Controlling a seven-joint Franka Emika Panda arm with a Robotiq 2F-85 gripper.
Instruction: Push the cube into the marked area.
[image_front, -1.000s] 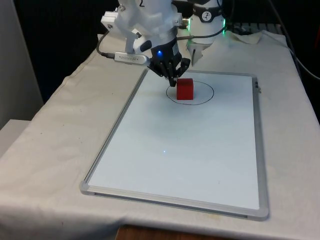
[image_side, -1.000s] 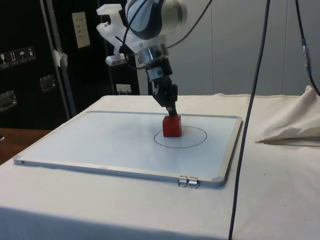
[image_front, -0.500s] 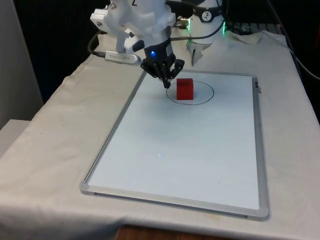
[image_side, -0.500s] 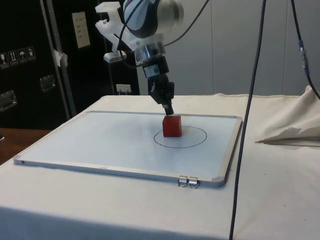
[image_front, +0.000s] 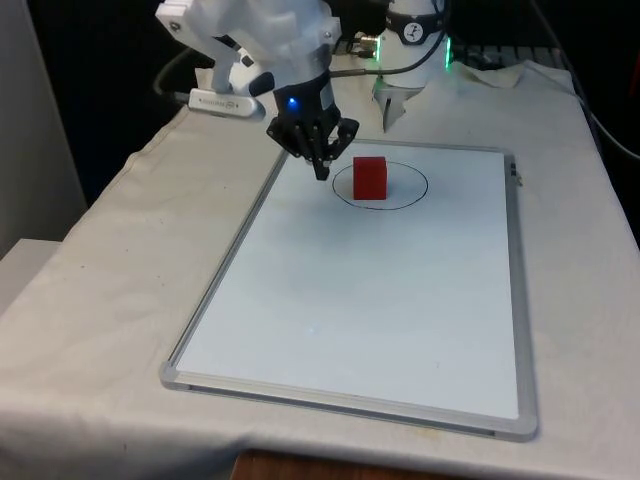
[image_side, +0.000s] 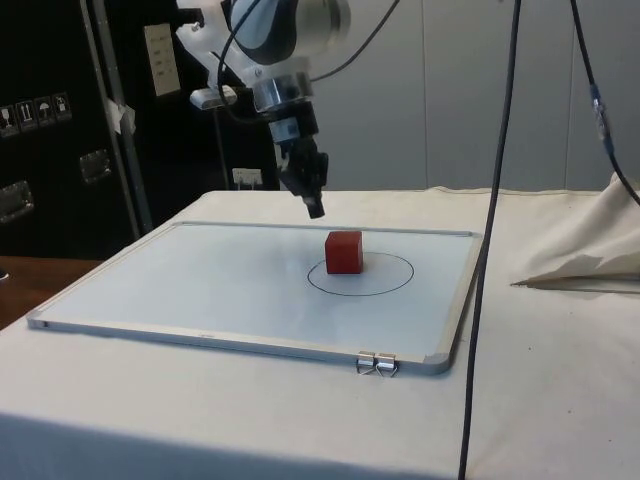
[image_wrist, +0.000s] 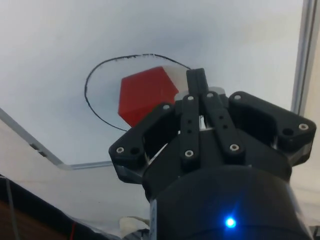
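Sitting inside the drawn circle (image_front: 380, 183) on the whiteboard (image_front: 380, 300): one red cube (image_front: 370, 177), small, rigid, flat-faced, likely light. It rests just beside and below the claw (image_front: 321, 170), off its tip, not touching.

Claw: fingers pressed together into a single point, holding nothing, raised above the board.

Handling: expected to slide readily on the slick board; a low, centred push on one flat face should prevent turning. No grasp needed. Cube already appears within the mark.

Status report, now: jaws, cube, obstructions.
Gripper lifted beside cube, jaws shut, empty. Red cube inside drawn circle on whiteboard. Nothing in the way.
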